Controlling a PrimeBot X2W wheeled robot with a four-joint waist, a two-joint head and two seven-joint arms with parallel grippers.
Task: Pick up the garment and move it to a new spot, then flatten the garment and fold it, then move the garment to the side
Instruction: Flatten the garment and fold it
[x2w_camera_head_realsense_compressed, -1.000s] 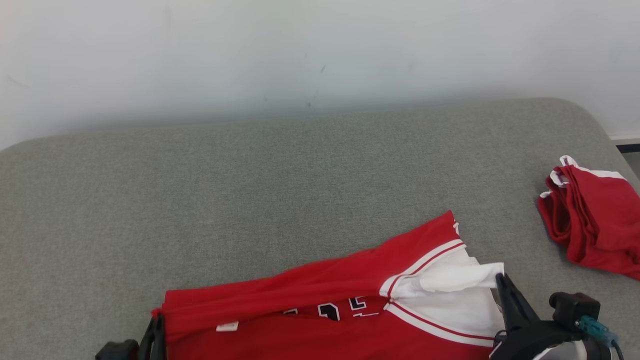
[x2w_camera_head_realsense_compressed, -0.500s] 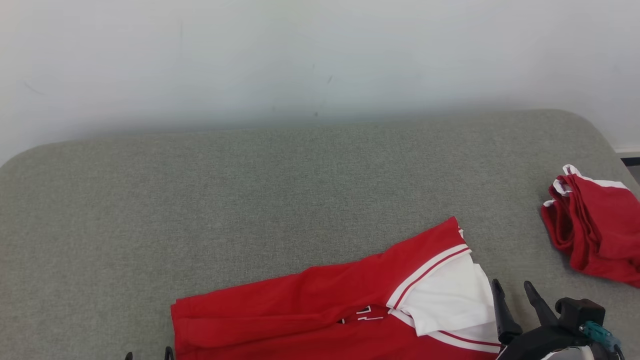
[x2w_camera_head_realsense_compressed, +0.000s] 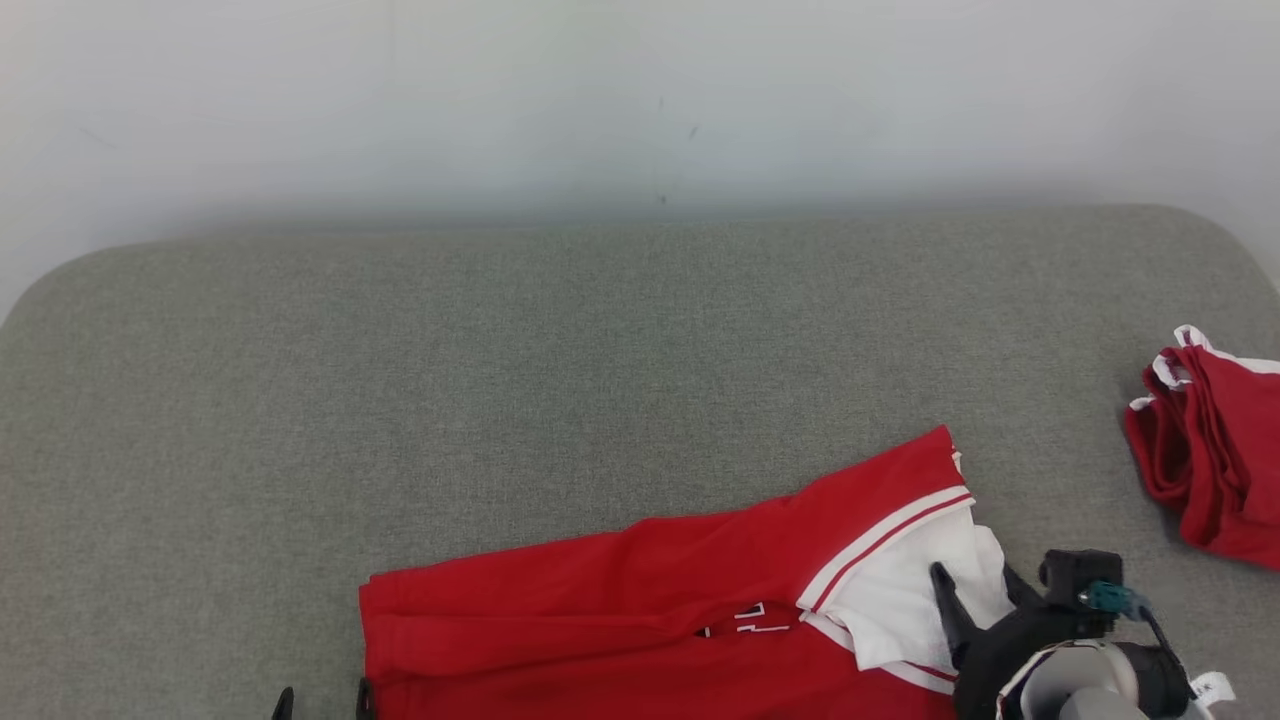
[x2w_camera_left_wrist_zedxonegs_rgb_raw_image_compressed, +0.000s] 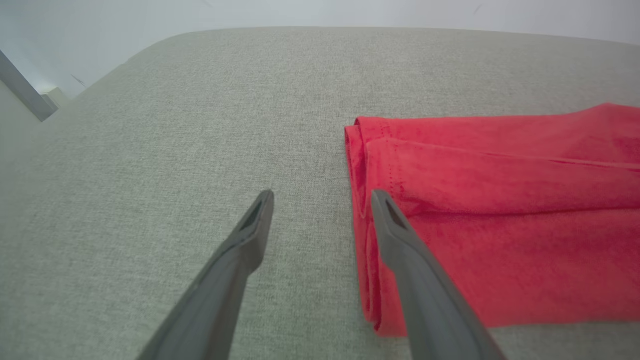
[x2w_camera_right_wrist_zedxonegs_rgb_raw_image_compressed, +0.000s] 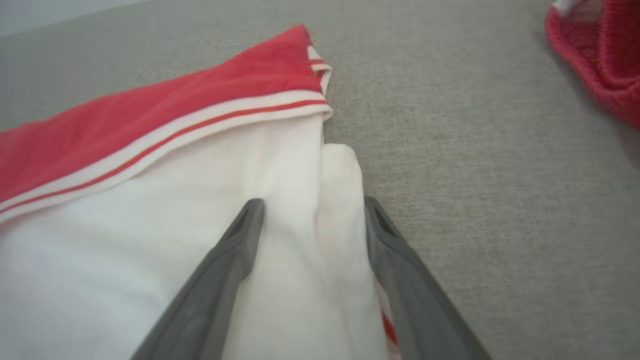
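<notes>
Both grippers have let go of the cloth they pinched a second ago, so this fold looks laid.
Left gripper (x2w_camera_left_wrist_zedxonegs_rgb_raw_image_compressed: 322, 197) gapes wide and empty just beside the garment's (x2w_camera_head_realsense_compressed: 650, 590) red end; right gripper (x2w_camera_right_wrist_zedxonegs_rgb_raw_image_compressed: 314, 202), equally wide, straddles the white sleeve fold without pinching it. That garment lies folded along the near edge of the grey pad (x2w_camera_head_realsense_compressed: 500, 350), with open room beyond and leftward; a second red garment (x2w_camera_head_realsense_compressed: 1215, 450) occupies the right edge.
</notes>
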